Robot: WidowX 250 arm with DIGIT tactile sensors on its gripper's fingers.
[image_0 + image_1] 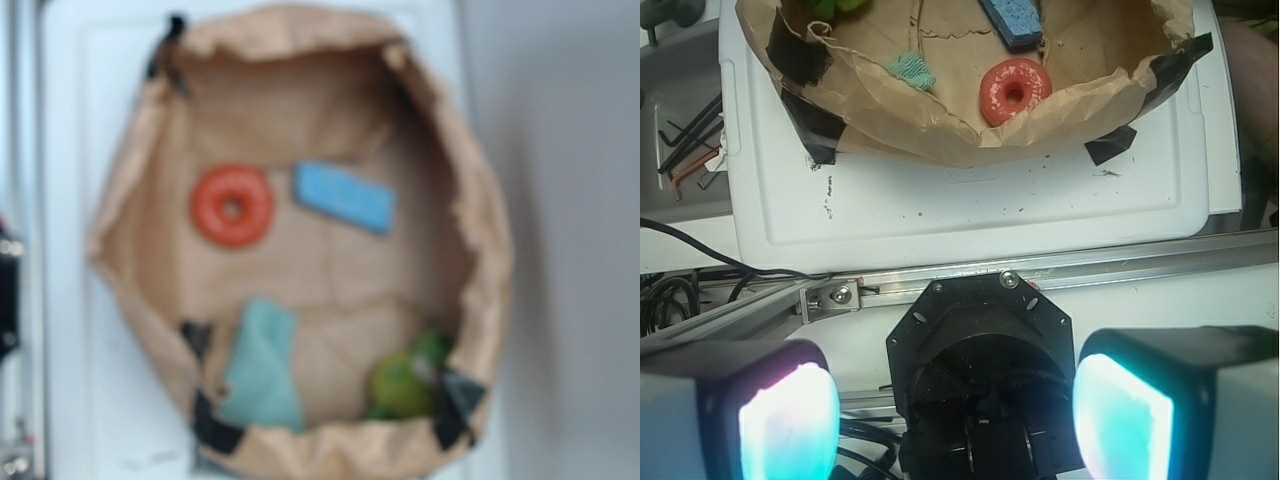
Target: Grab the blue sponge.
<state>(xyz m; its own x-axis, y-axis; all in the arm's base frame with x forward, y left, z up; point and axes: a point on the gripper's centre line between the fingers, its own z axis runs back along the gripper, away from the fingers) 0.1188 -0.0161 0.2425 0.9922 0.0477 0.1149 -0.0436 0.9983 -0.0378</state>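
Inside the paper bag [480, 230], blue sponge [345, 197] beside red ring [232, 206], gripper [958, 405] spread open, empty, well apart.

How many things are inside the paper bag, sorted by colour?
Blue: 1, the sponge
Red-orange: 1, the ring
Pale teal: 1, the folded cloth
Green: 1, a blurry item in the corner, too unclear to name
Total: 4 things in the paper bag
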